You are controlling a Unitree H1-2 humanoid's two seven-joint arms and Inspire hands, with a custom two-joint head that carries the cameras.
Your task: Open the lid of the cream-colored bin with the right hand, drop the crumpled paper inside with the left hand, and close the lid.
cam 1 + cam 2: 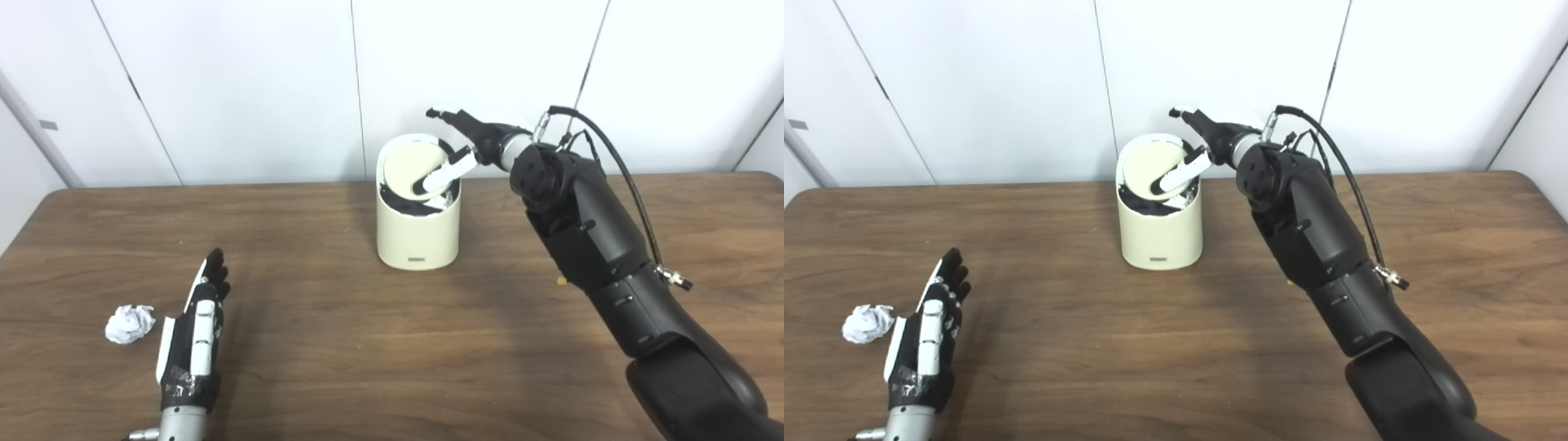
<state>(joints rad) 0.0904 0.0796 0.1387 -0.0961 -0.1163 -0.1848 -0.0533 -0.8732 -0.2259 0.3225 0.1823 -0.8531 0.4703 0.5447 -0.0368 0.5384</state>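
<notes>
One crumpled paper beside left hand

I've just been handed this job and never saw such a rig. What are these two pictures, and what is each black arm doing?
Both pictures come from two cameras side by side on a humanoid robot's head, so they show one scene twice. Its two arms enter from the bottom edge. On the wooden table stands a cream-colored bin. The right hand reaches over it, one of its fingers pressing on the round lid, which is tilted, showing a dark gap below. The left hand rests open on the table, holding nothing. The crumpled paper lies just beside it, untouched.
</notes>
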